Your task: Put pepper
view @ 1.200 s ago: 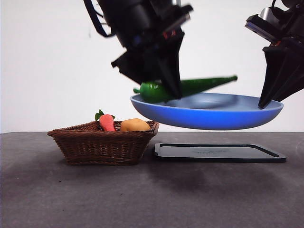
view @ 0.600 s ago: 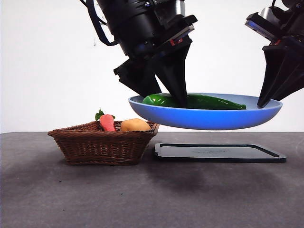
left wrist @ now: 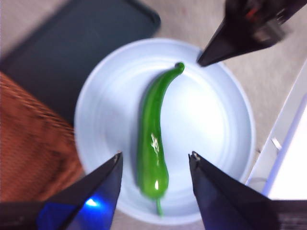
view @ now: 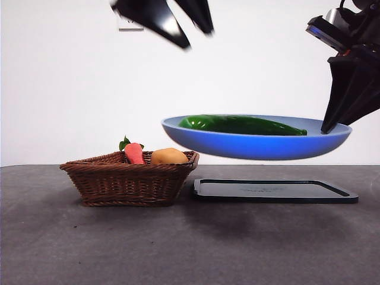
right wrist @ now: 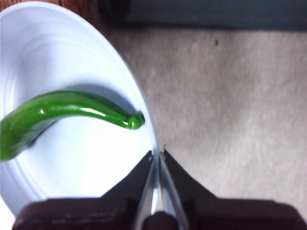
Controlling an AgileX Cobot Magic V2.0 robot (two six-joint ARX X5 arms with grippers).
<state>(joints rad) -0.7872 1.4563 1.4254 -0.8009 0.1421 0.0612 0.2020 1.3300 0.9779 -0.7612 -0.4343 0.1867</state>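
The long dark-green pepper [view: 240, 124] lies flat in the blue plate [view: 255, 145], which hangs in the air above the black tray [view: 273, 190]. My right gripper [right wrist: 157, 155] is shut on the plate's rim [right wrist: 149, 139]; in the front view it stands at the plate's right edge [view: 332, 122]. My left gripper [left wrist: 154, 163] is open and empty, high above the plate, and shows as two black tips at the top of the front view [view: 187, 24]. The pepper [left wrist: 153, 143] lies below and between its jaws. In the right wrist view the pepper's tip [right wrist: 132, 120] points to the rim.
A brown wicker basket [view: 127, 181] stands on the dark table [view: 178, 249] left of the tray. It holds an orange-red carrot [view: 134, 153] with green leaves and a rounded orange-yellow fruit [view: 168, 157].
My left gripper let go of the pepper, which now lies in the plate, and rose straight up to the top of the view. The right gripper and plate held still.
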